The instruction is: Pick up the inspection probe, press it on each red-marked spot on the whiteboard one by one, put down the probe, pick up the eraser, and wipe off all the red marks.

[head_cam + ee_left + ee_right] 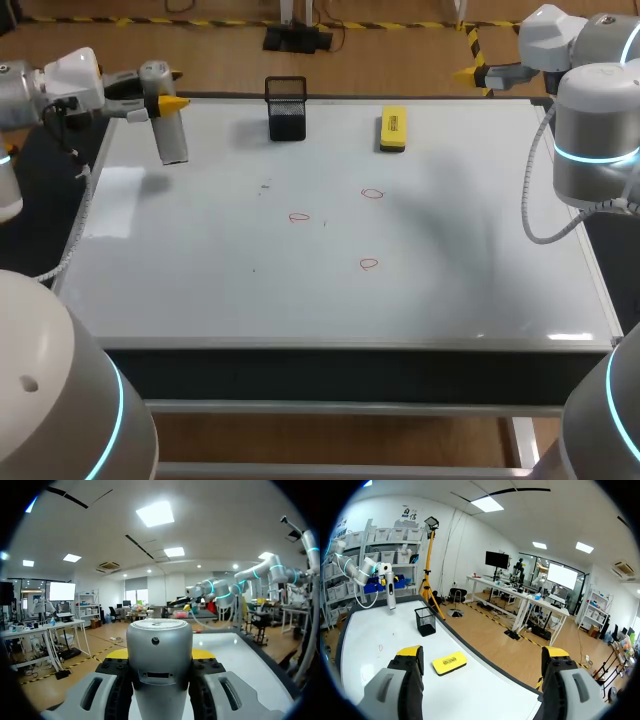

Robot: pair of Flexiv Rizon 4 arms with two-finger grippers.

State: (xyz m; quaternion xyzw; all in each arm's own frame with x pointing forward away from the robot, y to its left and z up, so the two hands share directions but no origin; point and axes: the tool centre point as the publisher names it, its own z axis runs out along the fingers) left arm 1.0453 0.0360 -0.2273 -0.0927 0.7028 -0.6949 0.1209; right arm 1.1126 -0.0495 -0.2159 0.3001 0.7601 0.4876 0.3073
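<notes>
Holder [287, 108]: black mesh, upright, on the whiteboard [200, 290] at its far edge, left of centre. Its contents cannot be made out.

Probe [173, 132]: silver cylinder, hanging upright above the far left corner of the whiteboard, just inside the left edge and well apart from the holder. The left fingers [168, 101] are clamped on its upper part, one pad on each side, as the left wrist view shows.

Eraser [393, 129]: yellow, flat on the whiteboard near the far edge, right of the holder and apart from it.

Marks [369, 264]: three small red rings in the middle of the whiteboard, apart from one another, away from every edge and from holder and eraser.

Right fingers [478, 72]: spread wide, holding nothing, beyond the far right corner of the counter.
</notes>
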